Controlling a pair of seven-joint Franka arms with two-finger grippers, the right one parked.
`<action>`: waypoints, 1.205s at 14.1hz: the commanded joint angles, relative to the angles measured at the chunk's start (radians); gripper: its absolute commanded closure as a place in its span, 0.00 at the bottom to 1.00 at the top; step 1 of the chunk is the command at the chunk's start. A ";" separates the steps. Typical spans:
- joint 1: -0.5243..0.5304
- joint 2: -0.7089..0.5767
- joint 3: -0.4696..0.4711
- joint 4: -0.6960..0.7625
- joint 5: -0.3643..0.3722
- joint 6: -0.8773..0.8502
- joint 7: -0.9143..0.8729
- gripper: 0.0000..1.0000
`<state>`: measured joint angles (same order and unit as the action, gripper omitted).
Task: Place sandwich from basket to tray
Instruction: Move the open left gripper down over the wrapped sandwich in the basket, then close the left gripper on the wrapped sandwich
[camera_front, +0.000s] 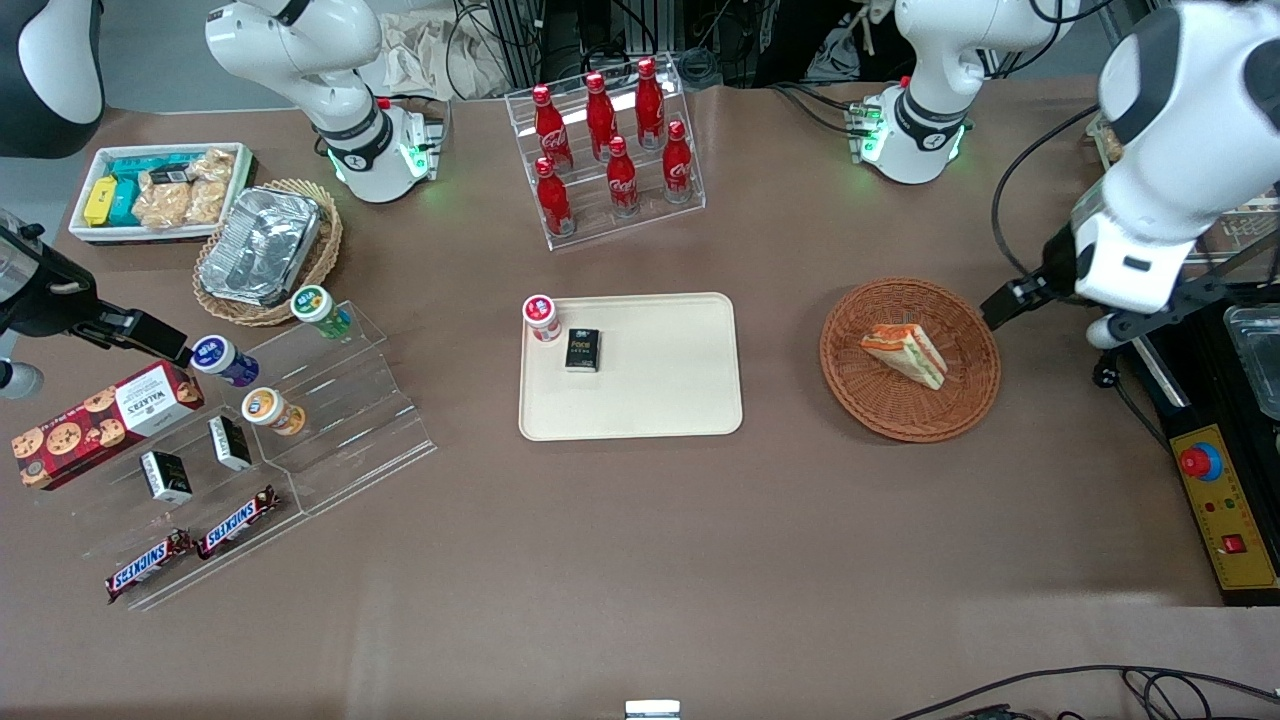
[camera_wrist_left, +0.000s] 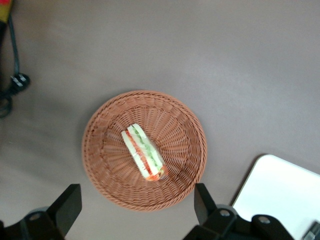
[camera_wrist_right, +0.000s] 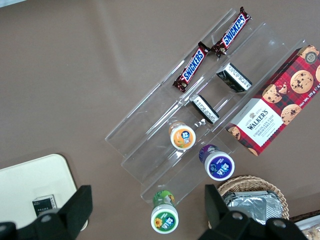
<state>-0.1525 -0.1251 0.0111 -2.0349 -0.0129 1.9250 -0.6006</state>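
The sandwich (camera_front: 905, 352), a wrapped triangular wedge with red and green filling, lies in the round reddish-brown basket (camera_front: 880, 405). The cream tray (camera_front: 660, 395) lies flat beside the basket, toward the parked arm's end, about a hand's width away. My left gripper (camera_front: 1012, 296) hovers above the table just off the basket's rim, toward the working arm's end. In the left wrist view the gripper (camera_wrist_left: 136, 189) is open wide and empty, its fingers (camera_wrist_left: 202, 200) spread about as wide as the basket (camera_wrist_left: 107, 125), well above the sandwich (camera_wrist_left: 144, 152). A corner of the tray (camera_wrist_left: 280, 192) shows there too.
A small red-capped bottle (camera_front: 541, 318) and a black box (camera_front: 582, 350) sit on the tray's corner. A rack of red cola bottles (camera_front: 610, 150) stands farther back. A yellow control box with a red button (camera_front: 1215, 500) and cables (camera_wrist_left: 15, 80) lie at the working arm's end.
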 joint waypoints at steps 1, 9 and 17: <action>-0.015 -0.067 0.003 -0.194 -0.015 0.153 -0.097 0.00; -0.061 0.004 -0.002 -0.458 -0.007 0.516 -0.341 0.00; -0.065 0.134 0.000 -0.473 -0.002 0.624 -0.419 0.00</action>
<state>-0.2045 -0.0009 0.0040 -2.4975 -0.0194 2.5184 -0.9865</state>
